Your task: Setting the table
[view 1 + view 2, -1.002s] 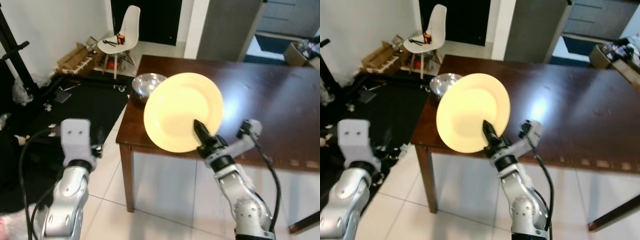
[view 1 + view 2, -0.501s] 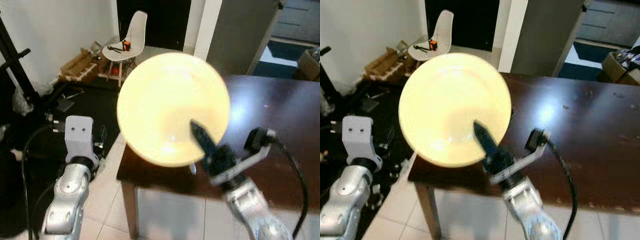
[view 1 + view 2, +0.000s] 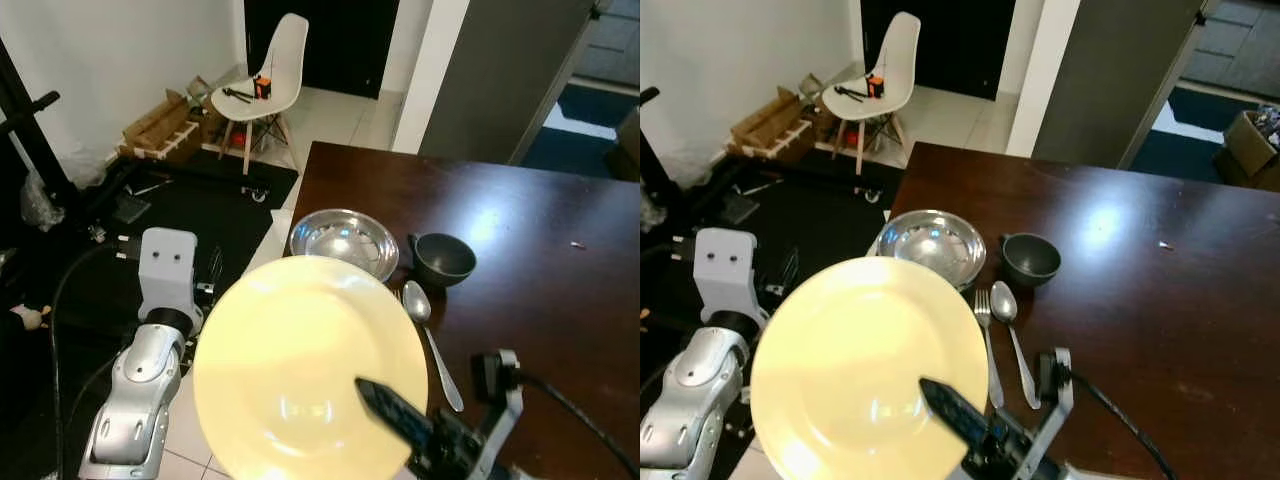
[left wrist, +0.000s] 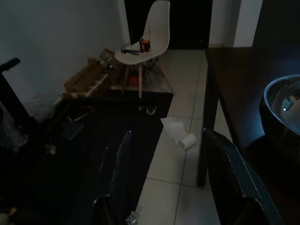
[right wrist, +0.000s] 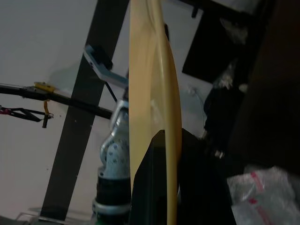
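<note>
Yellow plate (image 3: 300,370): lowered from in front of the camera to the near left table (image 3: 540,240) corner, pinched at its rim by the right gripper (image 3: 395,420). Left gripper (image 4: 168,173): spread, idle off the table's left side. Steel bowl (image 3: 343,241), dark bowl (image 3: 444,257), fork (image 3: 987,340) and spoon (image 3: 428,335) lie just beyond the plate.

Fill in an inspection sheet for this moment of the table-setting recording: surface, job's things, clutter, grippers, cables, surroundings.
Surface: dark wooden table, glossy, with a light glare.
Job's things: yellow plate held up near the table's near left corner; steel bowl, dark small bowl, fork and spoon lie on the table.
Clutter: cardboard boxes and oddments on the floor by the wall; a white scrap on the tiles.
Grippers: right gripper shut on the plate's rim; left gripper open, idle off the table's left side.
Cables: black cable trailing from the right wrist; another by the left arm.
Surroundings: white chair, black floor mat, tiled floor, dark doorway.
</note>
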